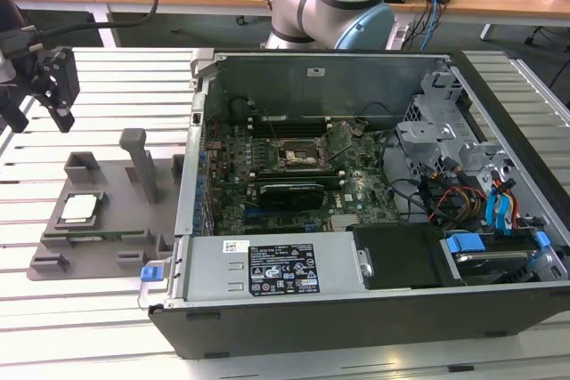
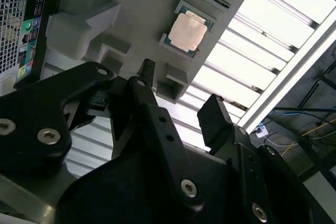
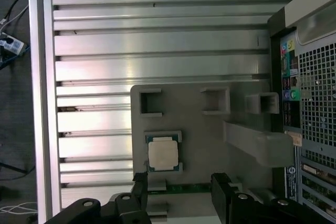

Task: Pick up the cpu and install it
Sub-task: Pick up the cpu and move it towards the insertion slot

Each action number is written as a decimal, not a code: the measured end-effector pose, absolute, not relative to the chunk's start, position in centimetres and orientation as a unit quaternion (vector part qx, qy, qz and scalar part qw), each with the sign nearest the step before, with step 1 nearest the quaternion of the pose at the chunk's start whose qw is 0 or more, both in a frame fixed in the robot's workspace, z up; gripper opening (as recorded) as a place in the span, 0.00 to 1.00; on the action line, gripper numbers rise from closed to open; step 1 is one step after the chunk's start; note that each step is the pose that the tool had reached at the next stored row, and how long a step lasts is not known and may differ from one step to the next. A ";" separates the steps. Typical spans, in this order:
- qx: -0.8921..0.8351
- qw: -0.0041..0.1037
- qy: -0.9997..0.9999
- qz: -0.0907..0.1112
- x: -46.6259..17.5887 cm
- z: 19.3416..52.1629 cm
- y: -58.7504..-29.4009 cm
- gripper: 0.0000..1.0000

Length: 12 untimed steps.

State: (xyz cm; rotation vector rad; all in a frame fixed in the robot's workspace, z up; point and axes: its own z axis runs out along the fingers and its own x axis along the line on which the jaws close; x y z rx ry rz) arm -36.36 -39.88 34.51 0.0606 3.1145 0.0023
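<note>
One cpu (image 3: 161,153) seated in fixture plate (image 3: 199,129) | hand (image 3: 180,182) above it, not touching | spread apart, empty

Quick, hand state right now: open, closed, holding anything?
Hand: open, holding nothing; the cpu lies in its seat on the grey fixture plate.

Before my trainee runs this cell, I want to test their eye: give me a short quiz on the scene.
1. True or false: the gripper holds the cpu.
2. The cpu lies: A in the motherboard socket; B on the fixture plate; C on bare table slats.
3. In the exterior view, the fixture plate lies on which side of the computer case?
Key: 1 false; 2 B; 3 the exterior view's left.
</note>
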 end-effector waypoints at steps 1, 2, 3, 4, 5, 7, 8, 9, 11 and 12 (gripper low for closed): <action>0.019 0.013 1.000 0.001 -36.4 34.4 -39.9 0.60; 0.019 0.013 1.000 0.001 -36.4 34.4 -39.9 0.60; 0.019 0.013 1.000 0.001 -36.4 34.2 -39.9 0.60; 0.019 0.013 1.000 0.001 -36.4 34.1 -39.9 0.60; 0.019 0.013 1.000 0.001 -36.4 34.1 -39.9 0.60; 0.019 0.013 1.000 0.001 -36.4 34.0 -39.9 0.60; 0.019 0.013 1.000 0.001 -36.4 33.9 -39.9 0.60; 0.019 0.013 1.000 0.001 -36.4 33.8 -39.9 0.60; 0.019 0.013 1.000 0.001 -36.4 33.7 -39.9 0.60; 0.019 0.013 1.000 0.001 -36.4 33.7 -39.9 0.60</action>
